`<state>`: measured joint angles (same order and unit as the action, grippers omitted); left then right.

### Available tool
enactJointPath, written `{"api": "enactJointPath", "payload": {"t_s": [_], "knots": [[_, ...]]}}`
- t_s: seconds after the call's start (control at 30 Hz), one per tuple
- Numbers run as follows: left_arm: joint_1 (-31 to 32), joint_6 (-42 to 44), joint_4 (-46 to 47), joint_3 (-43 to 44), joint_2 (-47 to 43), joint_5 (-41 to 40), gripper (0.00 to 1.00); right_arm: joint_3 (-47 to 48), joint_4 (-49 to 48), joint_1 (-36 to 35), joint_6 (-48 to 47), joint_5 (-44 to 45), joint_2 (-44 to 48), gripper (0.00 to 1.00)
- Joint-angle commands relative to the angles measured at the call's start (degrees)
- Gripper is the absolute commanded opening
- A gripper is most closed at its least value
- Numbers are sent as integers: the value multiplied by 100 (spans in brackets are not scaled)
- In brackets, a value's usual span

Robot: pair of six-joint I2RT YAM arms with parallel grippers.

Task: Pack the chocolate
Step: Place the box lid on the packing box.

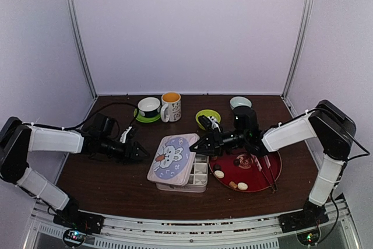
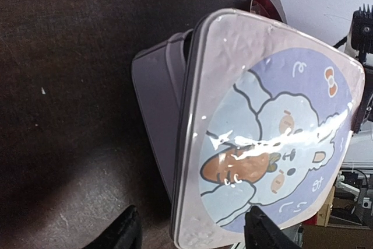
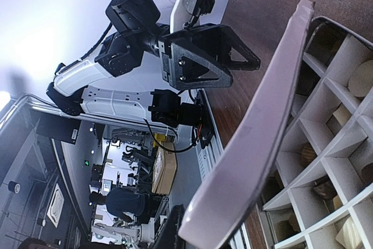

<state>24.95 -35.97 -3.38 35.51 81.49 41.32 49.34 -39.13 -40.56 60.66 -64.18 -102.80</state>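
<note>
- The left hand [image 1: 141, 153] is low over the worktop [image 1: 105, 185], at 9 o'clock from the tin. Its fingers are spread wide and hold nothing. The near edge of the lid is just in front of them.
- The lid [image 1: 171, 157], with a rabbit on it, sits crooked and tipped up over the box [image 1: 200, 173]. Little white cells show on the box's 3 o'clock side.
- The right hand [image 1: 197, 144] is at 2 o'clock on the lid. It is closed tight, and it looks to me like it is pinching the lid's edge there.
- Some chocolate [image 1: 219, 174] lies loose on the red plate [image 1: 254, 182], just beside the box at 3 o'clock. The right wrist view shows a few more pieces sitting in the cells.
- I think each piece is tiny and very light.
- The pieces look hard and smooth, so one could slip or roll away.
- A hard squeeze might chip or dent a piece. A soft pinch on two sides, around the middle, seems best.
- The round ones look the hardest to keep hold of.
- The lid hides most of the cells, so I think it has to come off before more pieces go in.
</note>
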Motion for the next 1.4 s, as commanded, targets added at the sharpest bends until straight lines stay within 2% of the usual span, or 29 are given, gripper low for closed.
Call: {"api": "enactJointPath", "payload": {"t_s": [0.0, 0.17, 0.37, 0.47, 0.53, 0.67, 0.8, 1.0, 1.03, 1.07, 1.1, 1.37], "knots": [[100, -84, 711, -71, 339, 292, 62, -50, -173, 146, 9, -115, -224, 0], [124, -143, 1059, -95, 725, 333, 63, -14, -121, 230, -44, -47, -287, 6], [126, -251, 1407, -58, 995, 588, 62, 132, 641, 300, -545, 78, -291, 6], [162, -399, 1739, -75, 1071, 839, 53, 268, 1276, 341, -918, 196, -271, 5], [191, -427, 1816, -67, 1047, 953, 41, 385, 1749, 370, -1237, 289, -260, 6], [198, -460, 1840, -25, 1082, 1213, 28, 477, 1913, 439, -1311, 389, -275, 8], [195, -447, 1730, -21, 1032, 1223, 23, 510, 2180, 503, -1472, 593, -216, 16], [264, -610, 1757, -41, 843, 1148, 22, 491, 2764, 602, -1890, 1106, 30, 45], [290, -635, 1766, -41, 835, 1123, 22, 493, 2832, 614, -1939, 1173, 65, 57], [321, -666, 1781, -41, 841, 1102, 22, 495, 2875, 616, -1979, 1222, 99, 84], [340, -684, 1795, -34, 842, 1075, 22, 497, 2908, 619, -2003, 1245, 130, 98], [414, -747, 1918, -41, 878, 999, 22, 485, 3511, 630, -2452, 1655, 605, 100]]}}
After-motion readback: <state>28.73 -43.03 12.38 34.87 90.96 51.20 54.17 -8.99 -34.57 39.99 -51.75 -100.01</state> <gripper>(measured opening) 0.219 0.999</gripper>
